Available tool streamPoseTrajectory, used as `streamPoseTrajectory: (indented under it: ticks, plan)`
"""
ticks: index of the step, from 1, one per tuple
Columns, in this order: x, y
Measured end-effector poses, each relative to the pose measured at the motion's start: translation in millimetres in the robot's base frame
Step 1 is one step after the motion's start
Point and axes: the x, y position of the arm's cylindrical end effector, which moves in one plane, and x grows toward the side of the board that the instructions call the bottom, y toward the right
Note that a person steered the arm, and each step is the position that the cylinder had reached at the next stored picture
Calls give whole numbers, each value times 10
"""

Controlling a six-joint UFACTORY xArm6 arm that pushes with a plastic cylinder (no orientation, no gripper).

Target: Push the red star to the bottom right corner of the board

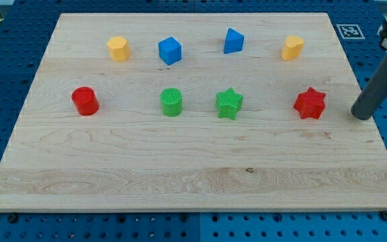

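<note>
The red star lies on the wooden board at the right, about mid height. My tip rests near the board's right edge, to the right of the red star and slightly lower, with a clear gap between them. The dark rod rises from the tip toward the view's top right.
In the same row as the star stand a green star, a green cylinder and a red cylinder. Along the top row are a yellow block, a blue cube, a blue block and a yellow block.
</note>
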Motion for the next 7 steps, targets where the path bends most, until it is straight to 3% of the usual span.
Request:
streamPoseTrajectory:
  ticks: [2, 3, 4, 5, 6, 7]
  plan:
    - [-518, -432]
    - [-492, -874]
    - [-207, -1027]
    - [246, -768]
    - [234, -668]
    - [95, -1099]
